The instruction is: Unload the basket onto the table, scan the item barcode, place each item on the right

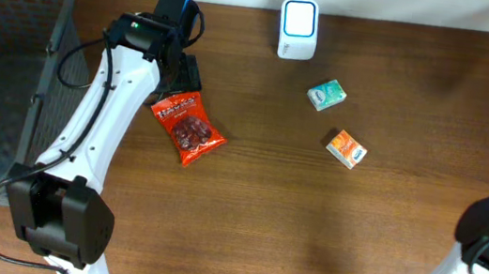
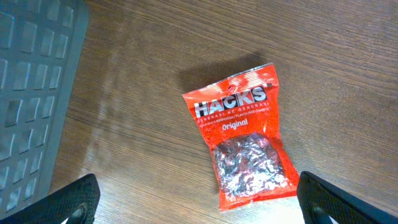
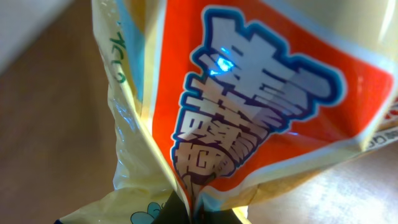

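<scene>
Your right gripper [image 3: 181, 210] pinched the yellow packet [image 3: 249, 112] for scanning; your left gripper [image 2: 199, 208] hung released, the red bag [image 2: 242, 143] below its jaws.

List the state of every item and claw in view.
Red plastic Hacks candy bag: flat on table, label up, ungripped.
Left claw: open, above that bag.
Yellow-orange plastic snack bag: pinched.
Right claw: shut on snack bag.
White boxy scanner: at table's far edge.
Small teal carton: lying loose.
Small orange carton: lying loose.
</scene>
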